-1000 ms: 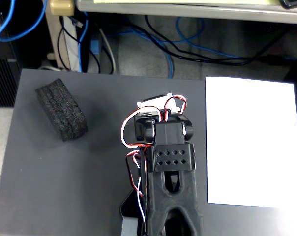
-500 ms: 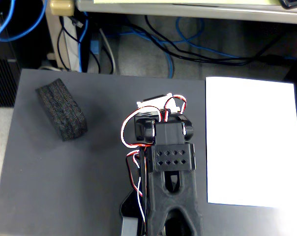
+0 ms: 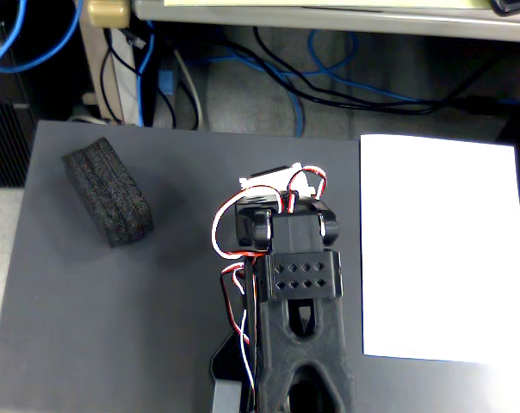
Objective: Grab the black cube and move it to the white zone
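Observation:
The black cube is a rough, speckled foam block lying at the upper left of the dark grey mat. The white zone is a large white sheet on the right side of the mat. The black arm stands folded at the bottom middle, between block and sheet, with red, white and black wires along it. It is well to the right of and below the block and touches neither the block nor the sheet. My gripper is mostly hidden under the arm's links, so its jaws cannot be made out.
The dark grey mat covers the table. Behind its far edge hang blue and black cables under a desk. A black case stands at the far left edge.

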Available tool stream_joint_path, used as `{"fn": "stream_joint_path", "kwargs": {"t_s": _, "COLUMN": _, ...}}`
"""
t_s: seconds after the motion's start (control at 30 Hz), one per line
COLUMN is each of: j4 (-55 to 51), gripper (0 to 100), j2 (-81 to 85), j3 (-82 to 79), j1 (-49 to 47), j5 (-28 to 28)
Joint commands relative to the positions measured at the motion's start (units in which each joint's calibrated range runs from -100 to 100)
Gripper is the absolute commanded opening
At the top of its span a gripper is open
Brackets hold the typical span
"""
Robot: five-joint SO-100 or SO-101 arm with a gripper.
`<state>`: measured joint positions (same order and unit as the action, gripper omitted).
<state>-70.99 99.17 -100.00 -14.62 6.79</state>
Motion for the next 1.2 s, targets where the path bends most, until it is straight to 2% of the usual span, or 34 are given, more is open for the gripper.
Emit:
{"fn": "stream_joint_path", "kwargs": {"t_s": 0.0, "j4": -0.3, "gripper": 1, "j2": 0.1, "j3": 0.1, "j1": 0.5, "j5": 0.3}}
{"fn": "stream_joint_path", "kwargs": {"t_s": 1.03, "j4": 0.5, "gripper": 2, "j2": 0.0, "j3": 0.5, "j1": 0.5, "j5": 0.0}}
{"fn": "stream_joint_path", "kwargs": {"t_s": 1.17, "j4": -0.6, "gripper": 2, "j2": 0.1, "j3": 17.9, "j1": -0.2, "j5": 0.0}}
